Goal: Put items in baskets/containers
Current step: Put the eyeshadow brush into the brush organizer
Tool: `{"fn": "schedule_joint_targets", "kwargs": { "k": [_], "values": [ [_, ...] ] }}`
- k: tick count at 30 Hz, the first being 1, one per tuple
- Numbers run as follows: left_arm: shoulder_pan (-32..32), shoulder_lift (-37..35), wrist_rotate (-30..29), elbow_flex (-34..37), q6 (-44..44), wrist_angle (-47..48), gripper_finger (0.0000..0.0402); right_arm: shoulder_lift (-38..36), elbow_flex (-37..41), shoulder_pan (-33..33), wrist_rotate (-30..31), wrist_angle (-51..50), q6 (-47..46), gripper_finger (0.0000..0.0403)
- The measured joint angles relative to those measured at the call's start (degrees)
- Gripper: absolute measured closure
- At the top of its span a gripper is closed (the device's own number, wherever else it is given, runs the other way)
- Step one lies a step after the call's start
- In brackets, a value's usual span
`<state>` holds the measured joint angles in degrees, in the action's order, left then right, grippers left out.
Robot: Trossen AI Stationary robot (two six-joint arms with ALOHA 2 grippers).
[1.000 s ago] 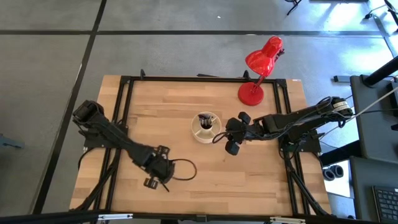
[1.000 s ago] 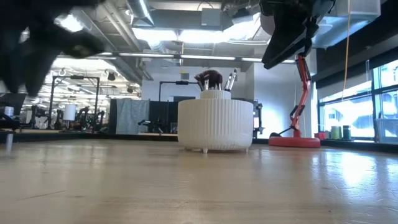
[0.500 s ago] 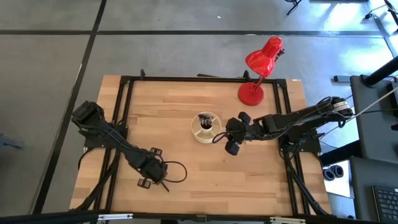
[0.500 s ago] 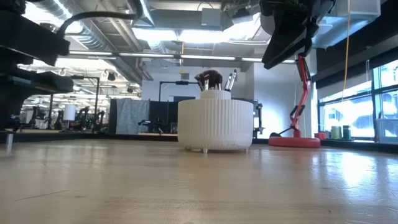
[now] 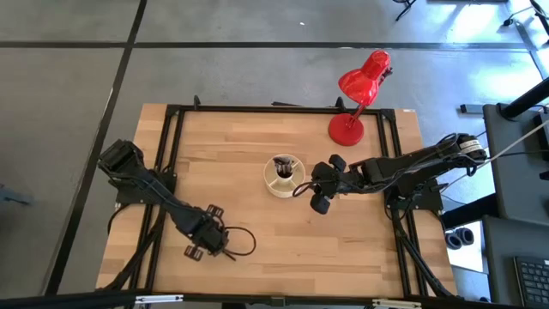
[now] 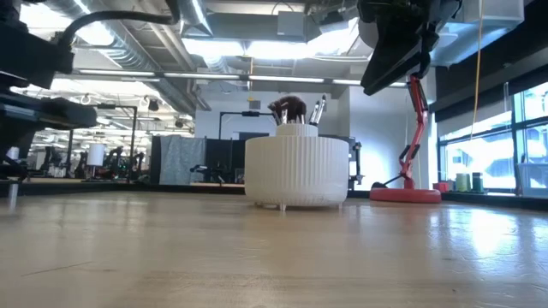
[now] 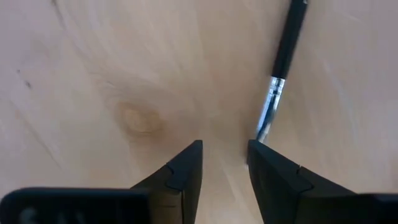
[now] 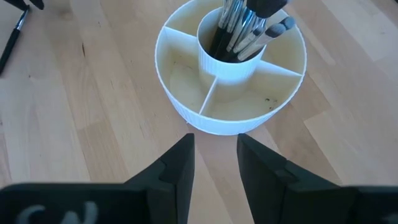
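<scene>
Hovering low over the table (image 5: 257, 172) near its front-left part, the left claw (image 7: 225, 155) is spread, with one makeup brush (image 7: 278, 73) lying just past its fingertips (not gripped). The right claw (image 8: 215, 152), also spread, waits beside the organizer cup (image 8: 186, 106), whose central cup holds the other brushes (image 8: 245, 28).

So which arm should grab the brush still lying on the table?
Left, probably. The left gripper hangs open right over the loose brush, whose tip lies just off one finger. The right gripper faces the organizer cup instead.
</scene>
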<state>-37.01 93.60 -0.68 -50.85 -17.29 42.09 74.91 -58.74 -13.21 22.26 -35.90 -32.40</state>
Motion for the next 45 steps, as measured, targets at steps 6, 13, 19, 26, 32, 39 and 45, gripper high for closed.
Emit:
{"fn": "schedule_joint_targets", "kwargs": {
  "k": [6,13,19,26,32,39,45],
  "values": [
    [-0.02,0.00,5.09,0.00,-1.82,-0.26,0.0296,0.00,0.00,0.00,-0.02,0.00,0.03,0.0282],
    [-0.09,0.02,5.88,0.00,-4.43,-1.23,0.0306,0.00,0.00,0.00,-0.24,-0.02,0.04,0.0282],
    [-0.07,0.57,6.49,0.82,-5.95,-2.46,0.0307,0.00,0.00,0.00,-1.09,-0.04,0.04,0.0282],
    [0.25,2.21,10.72,3.17,-7.23,-4.37,0.0311,0.00,0.00,0.02,-1.05,-0.09,0.07,0.0282],
    [2.02,2.78,11.88,2.18,-1.37,-3.43,0.0358,0.00,0.00,0.01,-1.01,-0.07,0.07,0.0282],
    [3.26,2.86,10.39,1.26,7.00,-3.15,0.0393,0.00,0.00,0.01,-0.98,-0.07,0.09,0.0282],
    [3.59,3.40,-8.31,-5.21,19.76,3.79,0.0394,0.00,0.00,0.02,-0.83,-0.06,1.36,0.0282]
  ]
}}
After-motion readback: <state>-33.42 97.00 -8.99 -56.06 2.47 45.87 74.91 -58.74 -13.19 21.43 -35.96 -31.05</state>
